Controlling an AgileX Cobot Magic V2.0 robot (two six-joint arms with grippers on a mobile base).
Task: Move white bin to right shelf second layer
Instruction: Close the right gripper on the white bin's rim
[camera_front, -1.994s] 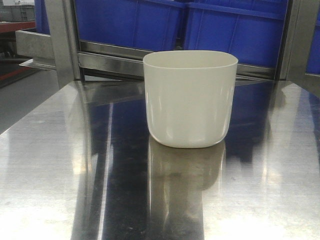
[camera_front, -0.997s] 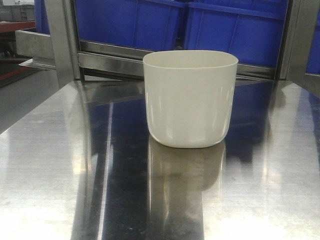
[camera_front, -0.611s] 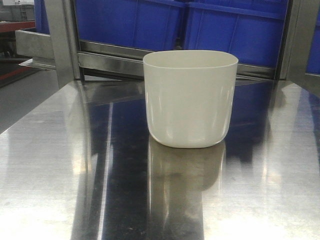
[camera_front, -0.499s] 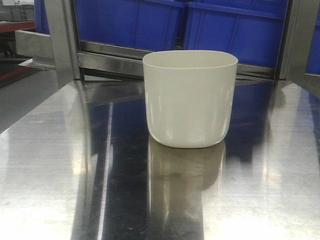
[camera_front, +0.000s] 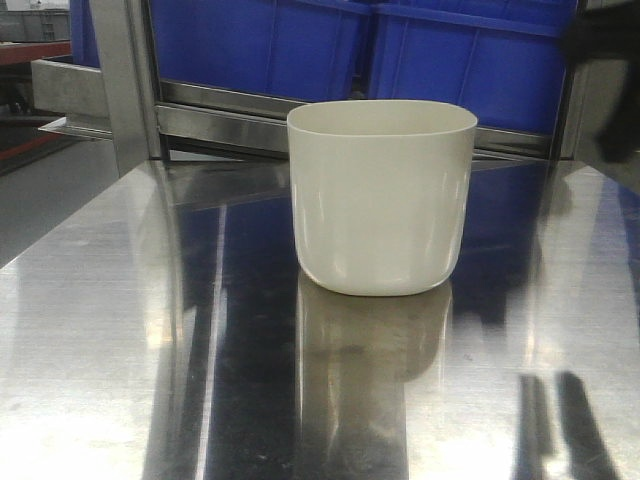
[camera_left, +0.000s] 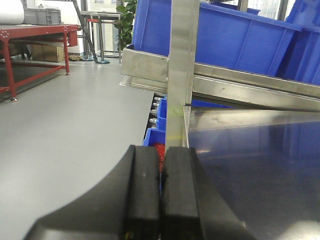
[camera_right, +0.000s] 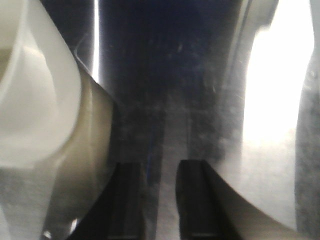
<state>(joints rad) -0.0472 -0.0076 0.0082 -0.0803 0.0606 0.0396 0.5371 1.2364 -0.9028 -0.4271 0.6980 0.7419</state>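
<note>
The bench (camera_front: 120, 330) filled my front view, bare shiny steel throwing back blue streaks. Behind its far edge the blue crates (camera_front: 260, 40) sat in a row on the rack, with a grey steel upright (camera_front: 125, 80) standing at the far left corner. The white bin (camera_front: 382, 200) stood upright on the bench, mouth up, toward the far edge and a touch right of centre, well short of the crates. A dark blur (camera_front: 605, 60) hung at the top right of that view, too smeared for me to name.

On the right wrist camera, the right hand (camera_right: 157, 200) was parted, a clear gap between its two black fingers (camera_right: 192, 200) and only bench (camera_right: 175, 75) showing through it. Nothing was held. The bin (camera_right: 35, 100) sat just beside the left-side finger, not between them.

On the left wrist camera, the left hand (camera_left: 162, 195) had its fingers (camera_left: 145, 190) pressed flat together on nothing, out by the bench's (camera_left: 250, 165) left edge, pointing at the upright (camera_left: 180, 75).
</note>
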